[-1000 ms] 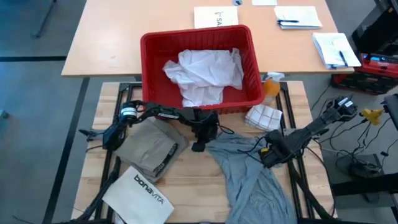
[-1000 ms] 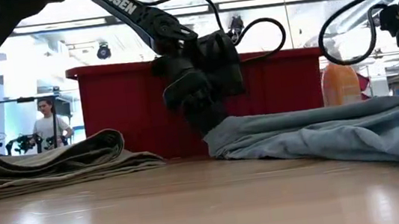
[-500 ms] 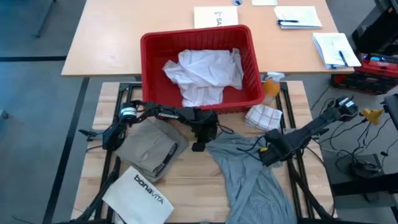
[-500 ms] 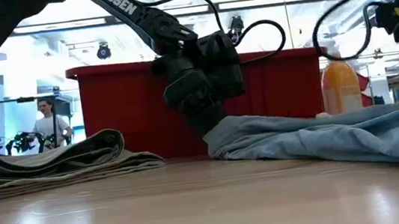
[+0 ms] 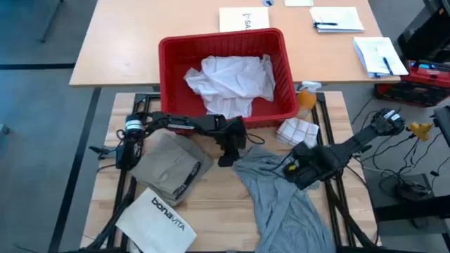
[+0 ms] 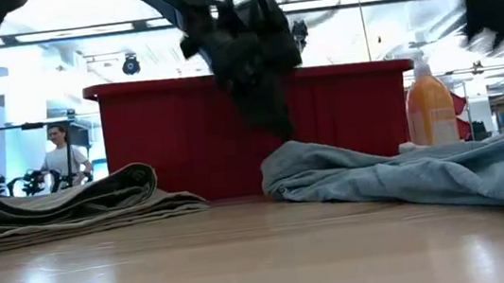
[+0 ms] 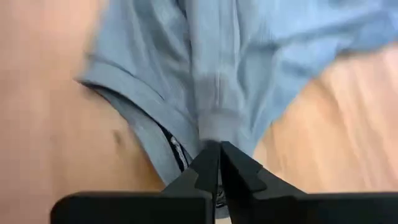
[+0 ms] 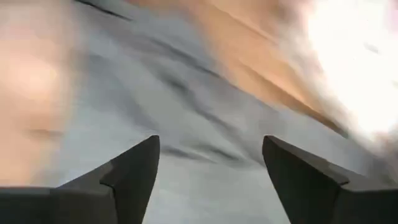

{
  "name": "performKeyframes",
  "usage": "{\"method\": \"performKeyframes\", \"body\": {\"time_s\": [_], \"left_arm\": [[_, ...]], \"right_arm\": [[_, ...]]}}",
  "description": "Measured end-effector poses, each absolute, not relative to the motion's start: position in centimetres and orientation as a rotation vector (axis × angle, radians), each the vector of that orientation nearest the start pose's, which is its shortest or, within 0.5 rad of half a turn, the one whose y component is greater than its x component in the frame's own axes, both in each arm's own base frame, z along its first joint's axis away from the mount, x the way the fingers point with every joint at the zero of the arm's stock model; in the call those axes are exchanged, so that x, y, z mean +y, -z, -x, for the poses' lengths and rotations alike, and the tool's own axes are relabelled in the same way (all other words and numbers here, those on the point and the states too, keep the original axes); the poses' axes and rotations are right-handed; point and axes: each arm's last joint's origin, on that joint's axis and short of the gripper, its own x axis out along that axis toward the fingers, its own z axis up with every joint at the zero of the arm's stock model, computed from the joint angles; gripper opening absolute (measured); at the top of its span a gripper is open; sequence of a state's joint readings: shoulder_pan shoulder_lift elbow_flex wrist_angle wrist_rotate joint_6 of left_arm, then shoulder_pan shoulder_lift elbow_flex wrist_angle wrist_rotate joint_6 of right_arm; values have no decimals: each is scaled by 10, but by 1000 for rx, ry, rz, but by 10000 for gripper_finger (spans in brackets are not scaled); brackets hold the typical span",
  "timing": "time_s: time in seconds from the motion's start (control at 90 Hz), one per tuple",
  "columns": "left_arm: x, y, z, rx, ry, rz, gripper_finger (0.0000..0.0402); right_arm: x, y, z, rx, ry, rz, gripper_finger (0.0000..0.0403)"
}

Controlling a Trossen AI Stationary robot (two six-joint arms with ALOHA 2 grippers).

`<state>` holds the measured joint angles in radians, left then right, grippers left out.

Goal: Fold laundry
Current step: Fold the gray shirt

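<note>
Grey T-shirt [image 5: 278, 190] lies on the bench [image 5: 218, 193]; the left claw [image 7: 211, 163], pinching its collar edge, has lifted slightly, starting a fold. Right claw [image 8: 208, 168], spread wide, hovers over the cloth.

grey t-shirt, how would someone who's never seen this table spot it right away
Find the red basket at the back of the wooden table. In front of it, running toward the near edge right of centre, lies the grey T-shirt, with the left hand shut on its collar edge. It is spread out and rumpled, unlike the folded khaki-tan piece and the stiff white bag on its left.
</note>
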<state>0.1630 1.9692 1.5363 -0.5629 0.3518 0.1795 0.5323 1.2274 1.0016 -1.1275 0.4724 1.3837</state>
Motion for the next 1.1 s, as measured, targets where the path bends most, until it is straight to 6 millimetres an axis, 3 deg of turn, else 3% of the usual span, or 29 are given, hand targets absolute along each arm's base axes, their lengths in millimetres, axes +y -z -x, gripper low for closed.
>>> {"method": "performKeyframes", "body": {"time_s": [0.156, 0.267, 0.467, 0.6, 0.733, 0.811, 0.922, 1.011, 1.1], "left_arm": [[48, -254, -403, 884, 121, 37, 0], [38, -271, -401, 760, 193, 38, 0], [16, -235, -400, 668, 218, 216, 0], [5, -240, -390, 601, 148, 210, 0], [4, -241, -377, 625, 106, 178, 0], [6, -255, -369, 586, 78, 171, 0], [1, -275, -353, 530, 85, 152, 0], [-1, -283, -336, 510, 31, 133, 0], [-1, -288, -318, 476, 1, 133, 0]], "right_arm": [[103, -262, -208, 794, 580, -507, 221], [106, -257, -220, 715, 597, -414, 189], [105, -239, -245, 728, 493, -351, 128], [102, -225, -254, 746, 451, -320, 103], [93, -212, -270, 767, 417, -246, 106], [89, -202, -285, 771, 355, -203, 122], [73, -185, -305, 822, 260, -289, 158], [62, -172, -312, 857, 305, -315, 187], [60, -175, -318, 811, 353, -292, 198]]}}
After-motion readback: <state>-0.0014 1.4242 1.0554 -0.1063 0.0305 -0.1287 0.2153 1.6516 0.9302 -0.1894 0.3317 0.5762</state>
